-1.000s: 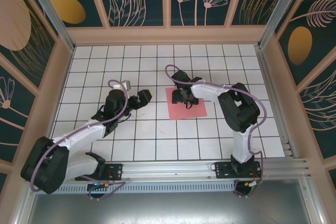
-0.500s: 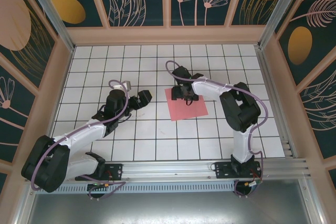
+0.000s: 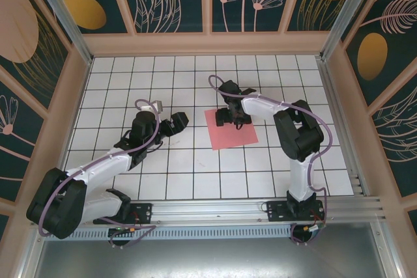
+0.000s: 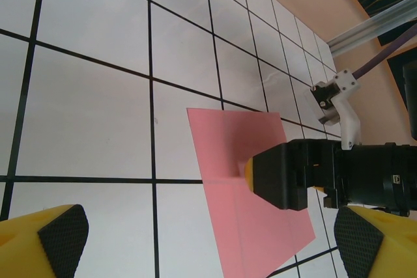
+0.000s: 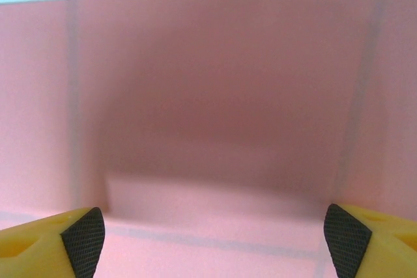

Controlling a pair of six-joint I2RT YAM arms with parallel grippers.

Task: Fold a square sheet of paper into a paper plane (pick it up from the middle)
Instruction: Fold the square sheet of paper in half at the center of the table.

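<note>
Where the square sheet of paper point(image 3: 236, 136) lies: flat on the table point(image 3: 195, 180), just right of its middle and well clear of all four edges; we see a full salmon-pink square, turned slightly against the black grid lines; the grid shows faintly through it in the right wrist view.
Right gripper point(image 3: 228, 120): down over the far half of the sheet, a little left of the sheet's centre, pointing at the paper.
Right claw: apart; its two black pads point(image 5: 81, 242) sit at opposite lower corners of the wrist view, with pink paper spanning all the space between; nothing is clamped.
Contact: from the left wrist camera a yellow fingertip point(image 4: 249, 170) meets the sheet's surface; between the fingers the paper carries a soft dark band with a paler strip below it; we cannot tell whether that is a raised buckle or only shadow.
Left gripper point(image 3: 180, 122): over bare tiles just left of the sheet, apart from it, its nose turned toward the paper.
Left claw: apart; its pads point(image 4: 62, 237) sit at both lower corners of the wrist view, with white tile and the sheet's near edge between them; it holds nothing.
Right arm point(image 3: 296, 135): rises from the near edge on the right, then bends back toward the middle of the table.
Left arm point(image 3: 98, 170): stretches from the near-left corner toward the middle.
</note>
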